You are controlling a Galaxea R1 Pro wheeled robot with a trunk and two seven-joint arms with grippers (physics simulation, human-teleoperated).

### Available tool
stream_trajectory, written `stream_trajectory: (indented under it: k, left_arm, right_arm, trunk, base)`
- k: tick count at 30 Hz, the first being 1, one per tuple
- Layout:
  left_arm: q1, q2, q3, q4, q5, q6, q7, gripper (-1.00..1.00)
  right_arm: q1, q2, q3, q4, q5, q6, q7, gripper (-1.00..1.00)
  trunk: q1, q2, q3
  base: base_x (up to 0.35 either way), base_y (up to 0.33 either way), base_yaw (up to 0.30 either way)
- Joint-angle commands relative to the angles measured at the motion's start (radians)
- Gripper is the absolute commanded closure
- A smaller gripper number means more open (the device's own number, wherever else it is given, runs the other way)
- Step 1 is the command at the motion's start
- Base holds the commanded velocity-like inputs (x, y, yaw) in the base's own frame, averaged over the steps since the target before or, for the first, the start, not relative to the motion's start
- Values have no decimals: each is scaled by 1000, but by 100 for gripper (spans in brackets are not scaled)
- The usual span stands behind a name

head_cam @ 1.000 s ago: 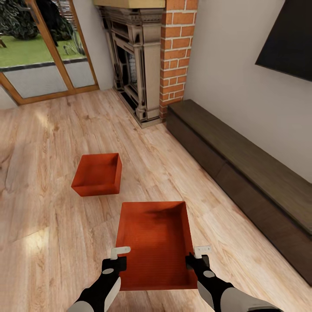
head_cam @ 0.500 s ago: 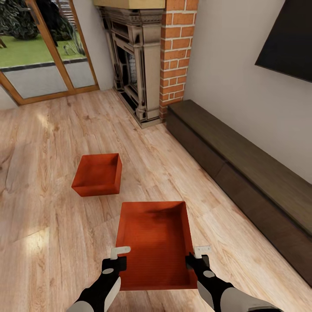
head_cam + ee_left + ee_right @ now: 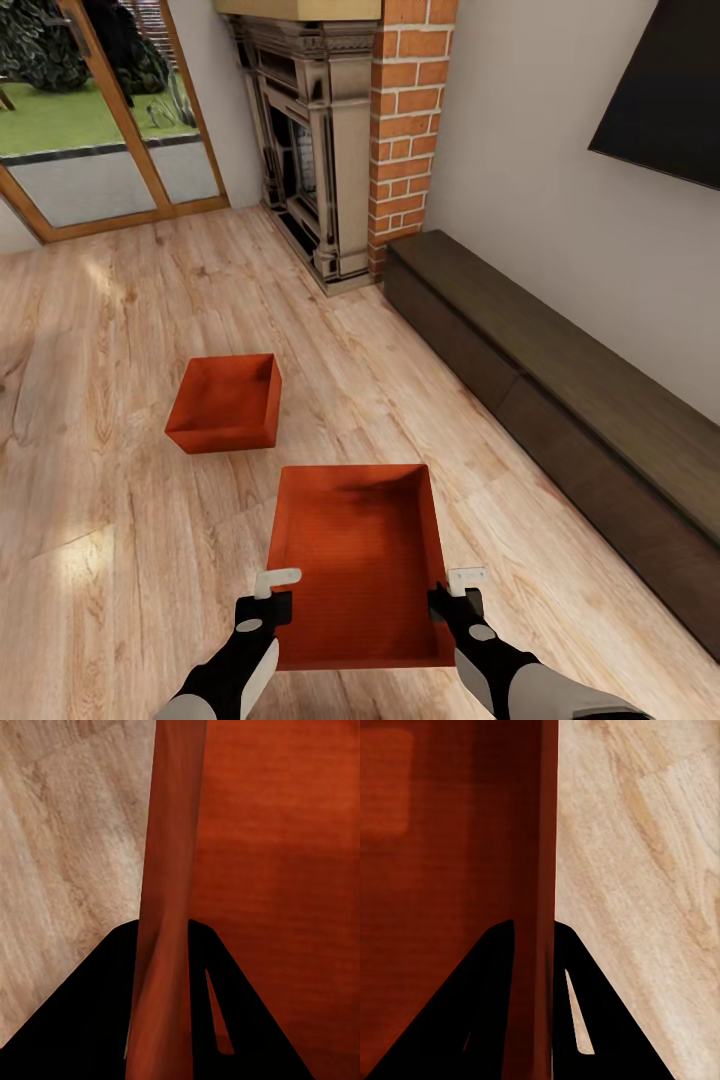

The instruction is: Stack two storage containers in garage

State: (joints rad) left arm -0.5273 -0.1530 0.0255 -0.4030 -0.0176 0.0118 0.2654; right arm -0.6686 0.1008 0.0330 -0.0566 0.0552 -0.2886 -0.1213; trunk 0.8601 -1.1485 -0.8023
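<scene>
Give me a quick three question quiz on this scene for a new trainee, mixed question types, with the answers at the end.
1. True or false: the far container sits on the wood floor, apart from the near container.
2. Which walls of the near container do the left gripper and right gripper grip?
A. Both the far wall
B. One side wall each
C. Both the same side wall
3. Fill in: the low dark cabinet runs along the wall beside the brick ____.

Key: 1 true; 2 B; 3 fireplace.

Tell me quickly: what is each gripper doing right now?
Left gripper: shut on the left wall of the near storage container.
Right gripper: shut on that container's right wall.
</scene>
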Motion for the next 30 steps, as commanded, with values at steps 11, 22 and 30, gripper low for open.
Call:
stream_trajectory:
  k: [11,22,30]
  left_arm:
    - [-1,-2,10,-2,-7,2,7,100]
    - [-1,-2,10,-2,-7,2,6,100]
    - [-1,-2,10,-2,-7,2,6,100]
  right_arm:
    - [0,0,-24,1,3,-4,-6,100]
    - [0,0,-24,1,3,-4,-6,100]
    - [0,-1,-25,1,3,-4,-6,100]
  trunk:
    - [0,0,12]
    - [0,0,30]
    - [0,0,43]
  base:
    - [0,0,0]
    - [0,0,0]
    - [0,0,0]
